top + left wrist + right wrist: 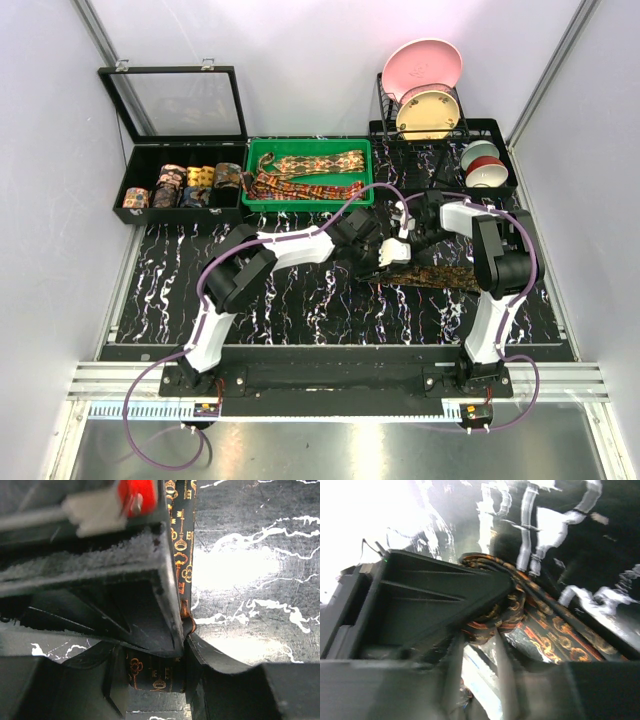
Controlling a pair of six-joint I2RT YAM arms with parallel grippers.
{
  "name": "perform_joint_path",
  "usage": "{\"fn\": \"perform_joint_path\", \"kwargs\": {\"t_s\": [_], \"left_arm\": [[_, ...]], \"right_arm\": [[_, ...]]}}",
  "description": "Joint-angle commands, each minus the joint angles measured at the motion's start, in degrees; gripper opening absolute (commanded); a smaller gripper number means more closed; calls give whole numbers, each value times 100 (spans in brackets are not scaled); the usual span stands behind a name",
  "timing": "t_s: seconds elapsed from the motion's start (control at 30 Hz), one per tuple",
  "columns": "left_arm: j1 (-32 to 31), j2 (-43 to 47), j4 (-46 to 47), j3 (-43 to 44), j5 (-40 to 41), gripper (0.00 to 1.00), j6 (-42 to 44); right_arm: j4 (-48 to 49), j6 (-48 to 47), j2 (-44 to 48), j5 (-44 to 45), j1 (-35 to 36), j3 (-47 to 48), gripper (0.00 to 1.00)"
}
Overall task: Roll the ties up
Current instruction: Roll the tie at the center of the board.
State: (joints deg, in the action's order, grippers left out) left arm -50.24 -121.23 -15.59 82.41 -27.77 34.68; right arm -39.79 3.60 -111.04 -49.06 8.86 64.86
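One of the ties (440, 278), dark with gold and orange keys, lies flat on the black marbled table at centre right. Its near end is bunched where both grippers meet. My left gripper (372, 252) is shut on that end. In the left wrist view the cloth (182, 540) sits pinched between the jaws of my left gripper (155, 680), and a strip runs away up the view. My right gripper (402, 245) is pressed close from the right. In its blurred wrist view the right gripper (477, 640) has the folded tie (555, 635) at its tips, with light showing between the fingers.
A green tray (258, 160) at the back centre holds loose ties (310, 163). To its left, an open black box (140, 165) holds several rolled ties (185, 185). A dish rack with plates (425, 85) and bowls (482, 165) stands at the back right.
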Motion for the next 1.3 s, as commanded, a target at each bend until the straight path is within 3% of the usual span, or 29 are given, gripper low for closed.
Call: {"fn": "perform_joint_path", "kwargs": {"t_s": [0.0,0.03,0.17,0.3,0.47,0.63,0.77,0.87,1.03,1.2,1.27], "left_arm": [[-21,-498,-1807,-533,465,0,-84],[-30,-498,-1798,-542,465,0,-75],[-4,-428,-1754,-621,308,1,-75],[58,-95,-1438,-761,18,21,-84],[163,275,-358,-911,-272,36,-207],[207,381,266,-823,-659,60,-172],[234,556,855,-1068,-949,69,-398],[260,766,1531,-1420,-1116,77,-645],[374,996,3578,-2220,-1135,96,-1621],[401,935,5308,-2791,-1116,98,-1964],[409,734,5566,-2783,-1231,97,-2026]], "right_arm": [[218,54,4,291,195,202,5],[183,1,-5,413,195,202,0],[-29,-122,13,625,169,89,0],[-37,-52,-110,836,177,18,0],[-125,27,-268,1065,133,35,0],[-283,10,-383,1205,81,123,0],[-459,10,-409,1372,80,211,0],[-565,27,-470,1513,80,264,0],[-767,27,-567,1829,80,369,0],[-855,80,-637,2005,80,492,0],[-942,63,-752,2005,124,589,0]]}}
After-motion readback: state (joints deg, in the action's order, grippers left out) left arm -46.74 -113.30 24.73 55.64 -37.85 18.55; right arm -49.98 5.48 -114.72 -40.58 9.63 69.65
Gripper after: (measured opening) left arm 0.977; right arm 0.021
